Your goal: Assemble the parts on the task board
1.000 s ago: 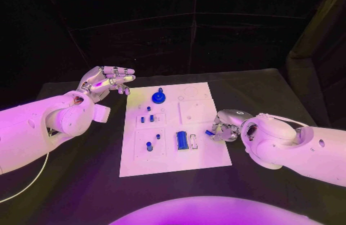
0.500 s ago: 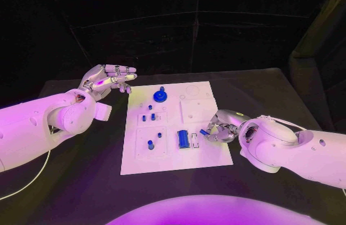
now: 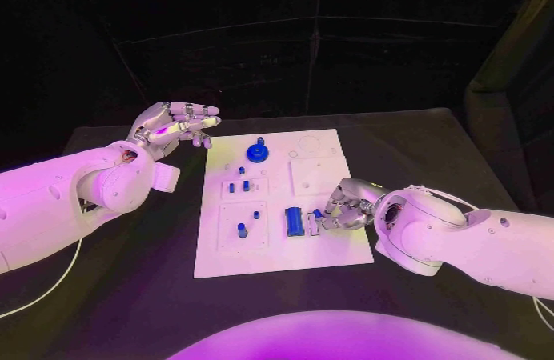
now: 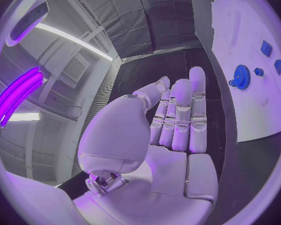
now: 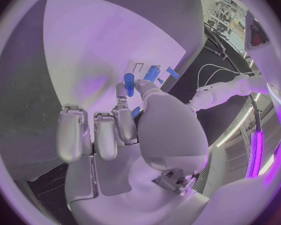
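One small blue part [image 3: 318, 214] is sitting pinched in the right robot hand [image 3: 343, 208] over the task board [image 3: 335, 244]'s right side, risking slipping from that light grip, while the left robot hand [image 3: 173, 125] is hovering released.

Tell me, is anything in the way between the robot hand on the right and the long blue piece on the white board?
Nothing visible is. The right robot hand sits over the task board, close beside the long blue piece, with only bare board between them. It seems to pinch a small blue part in its fingertips.
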